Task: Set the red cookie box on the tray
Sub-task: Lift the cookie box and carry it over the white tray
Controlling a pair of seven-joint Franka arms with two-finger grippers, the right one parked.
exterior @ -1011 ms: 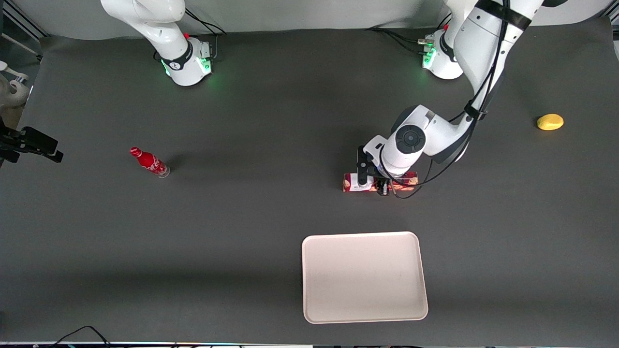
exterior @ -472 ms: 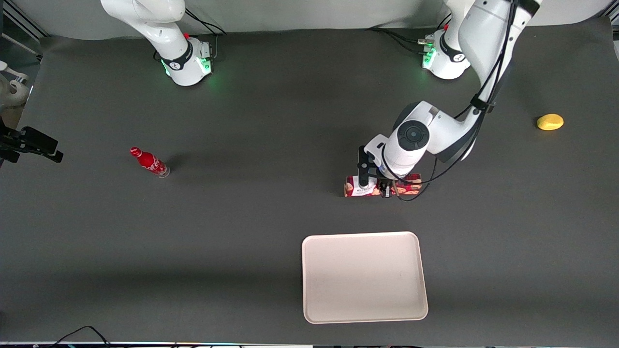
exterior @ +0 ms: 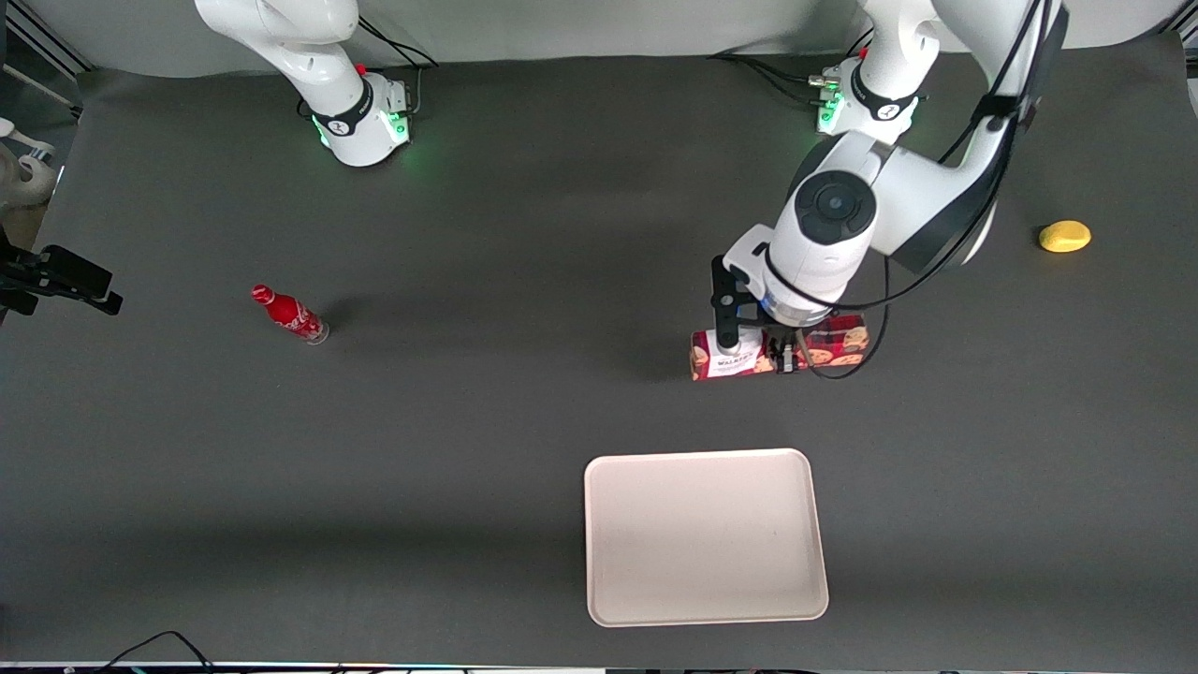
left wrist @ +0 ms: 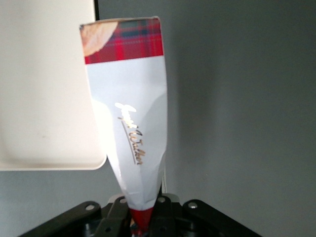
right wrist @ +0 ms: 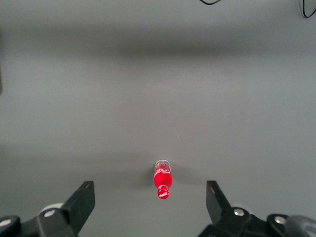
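One red cookie box (exterior: 781,348) is being held by the gripper (exterior: 779,356), its fingers (left wrist: 117,212) clamped on the carton near its middle, above the dark surface (exterior: 468,421). Nearer the front camera, the tray (exterior: 705,536) is lying bare. A soda bottle (exterior: 289,315) is seen toward the parked arm's end, a yellow object (exterior: 1064,236) toward the working arm's end, both well apart from box and tray.

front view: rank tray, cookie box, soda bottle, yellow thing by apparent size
1. tray
2. cookie box, held off the table by the gripper, so nearer the camera and partly hidden
3. soda bottle
4. yellow thing, far from the bottle
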